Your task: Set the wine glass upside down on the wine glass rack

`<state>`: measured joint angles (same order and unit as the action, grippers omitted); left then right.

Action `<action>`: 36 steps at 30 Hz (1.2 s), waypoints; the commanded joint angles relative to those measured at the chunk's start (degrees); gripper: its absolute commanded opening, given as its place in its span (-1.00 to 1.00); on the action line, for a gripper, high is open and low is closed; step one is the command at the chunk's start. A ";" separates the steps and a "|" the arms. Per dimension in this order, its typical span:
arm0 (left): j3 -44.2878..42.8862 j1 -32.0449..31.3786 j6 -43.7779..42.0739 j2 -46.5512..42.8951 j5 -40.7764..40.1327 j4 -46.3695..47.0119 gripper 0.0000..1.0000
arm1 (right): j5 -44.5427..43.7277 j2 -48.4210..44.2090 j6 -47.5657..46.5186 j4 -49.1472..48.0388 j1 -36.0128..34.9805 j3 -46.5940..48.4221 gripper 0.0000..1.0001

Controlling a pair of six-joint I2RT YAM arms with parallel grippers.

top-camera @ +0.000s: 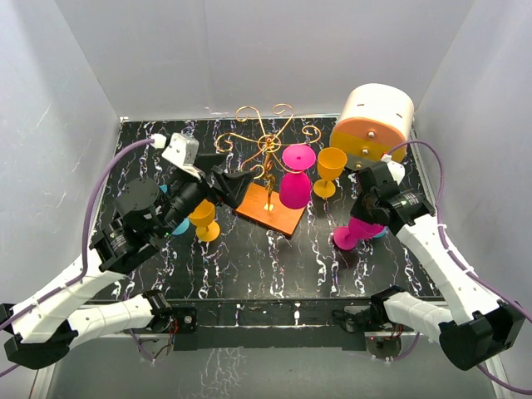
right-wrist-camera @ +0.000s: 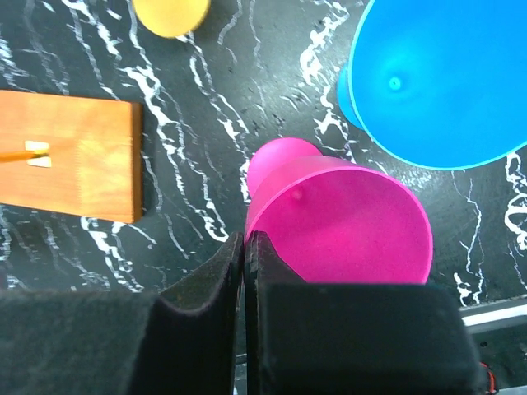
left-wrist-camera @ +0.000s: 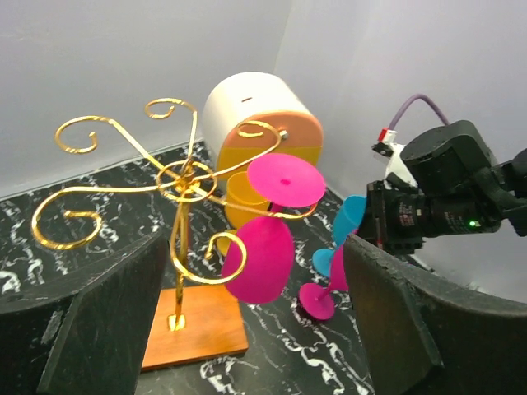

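Now right gripper [right-wrist-camera: 244,240] pinches the pink glass [right-wrist-camera: 346,239] by its rim; left gripper [left-wrist-camera: 251,255] gapes wide facing the rack [left-wrist-camera: 183,177].

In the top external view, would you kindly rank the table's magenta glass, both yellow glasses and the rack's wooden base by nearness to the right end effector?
1. Magenta glass on the table: at the right end effector.
2. Right yellow glass: farther back, left of it.
3. Wooden base: centre.
4. Left yellow glass: far left side.
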<state>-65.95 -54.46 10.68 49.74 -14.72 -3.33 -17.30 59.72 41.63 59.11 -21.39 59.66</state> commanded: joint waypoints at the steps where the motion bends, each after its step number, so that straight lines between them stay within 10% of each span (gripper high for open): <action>1: -5.56 0.17 2.34 1.46 4.90 2.59 0.70 | -1.28 -2.84 -0.94 -0.47 -0.11 8.17 -1.00; 13: -9.07 0.18 7.09 4.95 11.50 5.32 0.82 | -5.63 -8.40 1.11 -1.20 -0.10 23.68 -1.00; 18: -4.00 0.22 7.64 5.02 24.25 16.92 0.92 | -1.08 -13.89 -4.42 -12.65 -0.14 24.52 -1.00; 36: -6.15 -0.06 39.79 21.91 24.39 38.22 0.71 | 13.38 -24.51 -2.20 -51.94 -0.14 12.74 -1.00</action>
<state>-70.65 -54.39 40.23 70.89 10.98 24.71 -8.95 37.19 37.26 19.84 -21.39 74.52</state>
